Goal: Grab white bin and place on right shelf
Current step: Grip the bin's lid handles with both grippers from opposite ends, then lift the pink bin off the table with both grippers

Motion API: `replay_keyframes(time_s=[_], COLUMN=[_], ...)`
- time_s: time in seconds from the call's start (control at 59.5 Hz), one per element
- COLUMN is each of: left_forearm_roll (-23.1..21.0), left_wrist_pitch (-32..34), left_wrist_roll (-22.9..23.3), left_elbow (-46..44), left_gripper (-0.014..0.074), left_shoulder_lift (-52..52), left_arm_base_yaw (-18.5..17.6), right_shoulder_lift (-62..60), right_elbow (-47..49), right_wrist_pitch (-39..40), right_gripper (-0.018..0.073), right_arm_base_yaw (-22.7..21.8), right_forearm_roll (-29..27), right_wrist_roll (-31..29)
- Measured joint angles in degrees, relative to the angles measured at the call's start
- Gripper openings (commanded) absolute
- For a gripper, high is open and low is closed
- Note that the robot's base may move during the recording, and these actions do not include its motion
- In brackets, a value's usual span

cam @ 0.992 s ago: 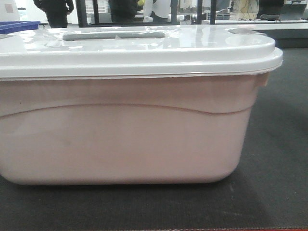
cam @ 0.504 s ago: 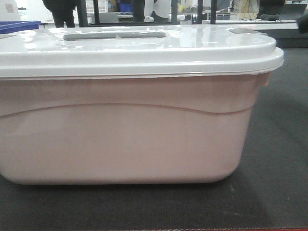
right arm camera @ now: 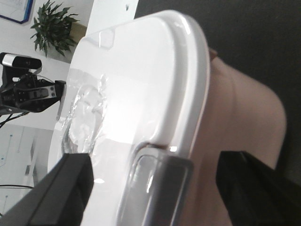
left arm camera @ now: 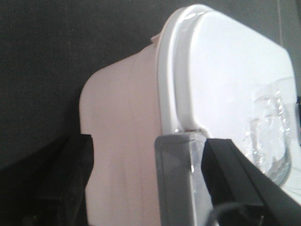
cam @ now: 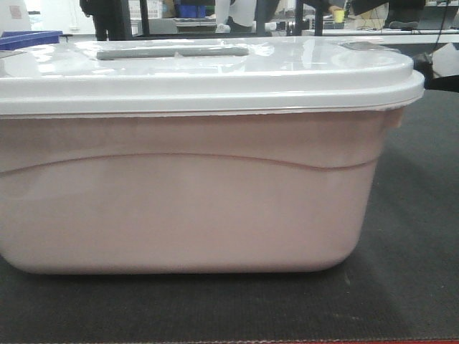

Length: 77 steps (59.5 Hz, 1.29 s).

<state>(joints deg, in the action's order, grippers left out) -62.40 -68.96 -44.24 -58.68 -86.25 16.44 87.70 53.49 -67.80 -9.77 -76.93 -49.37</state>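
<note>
The white bin (cam: 186, 208) stands upright, lidded, at the bench (cam: 419, 215) front edge, long axis parallel to that edge. Left pincer (left arm camera: 148, 160) and right pincer (right arm camera: 155, 162) each gape wide, straddling a grey latch (left arm camera: 176, 179) at opposite ends.

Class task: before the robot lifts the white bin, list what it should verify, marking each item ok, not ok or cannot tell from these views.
1. Lid seated flat on white bin: ok.
2. Left gripper straddling the bin's end at the grey latch: ok.
3. Right gripper straddling the opposite end: ok.
4. Both grips clamped firmly: cannot tell.
5. Bin resting level on dark mat: ok.
6. Right shelf free to receive it: cannot tell, not in view.
</note>
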Motion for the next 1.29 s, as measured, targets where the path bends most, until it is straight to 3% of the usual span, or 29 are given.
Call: replay_keyframes(time_s=[0.252,0.471,0.588,0.773,0.958,1.194,1.295], left_forearm_roll=[-1.84,-1.97,-2.11,-2.34,-2.34,-5.90,-9.60], left_wrist_pitch=[0.22,0.33,0.33,0.68,1.47,3.14,3.26], left_wrist_roll=[0.00,0.00,0.00,0.24,0.38,1.48,1.66], left_elbow=[0.55,0.59,0.59,0.68,0.68,0.68,0.68], left_gripper=[0.0388,0.0388,0.0388,0.0367,0.0191,-0.0137,-0.0115], left_shoulder_lift=[0.00,0.00,0.00,0.00,0.00,0.00,0.12], left_arm_base_yaw=[-0.20,-3.16,-4.63,-5.50,-5.50,-5.07,-4.76], right_shoulder_lift=[0.00,0.00,0.00,0.00,0.00,0.00,0.00], right_elbow=[-1.39,-1.42,-1.42,-1.53,-1.53,-1.53,-1.76], right_wrist_pitch=[0.37,0.52,0.66,1.15,1.15,3.04,5.50], right_gripper=[0.0634,0.0617,0.0520,0.0274,0.0055,0.0057,0.0057], right_arm_base_yaw=[3.88,4.77,4.77,4.77,4.77,4.19,3.95], right_forearm_roll=[-0.63,-0.72,-0.72,-0.61,-1.10,-1.89,-3.98], right_wrist_roll=[-1.23,-1.34,-1.34,-1.42,-1.03,-0.84,-0.64])
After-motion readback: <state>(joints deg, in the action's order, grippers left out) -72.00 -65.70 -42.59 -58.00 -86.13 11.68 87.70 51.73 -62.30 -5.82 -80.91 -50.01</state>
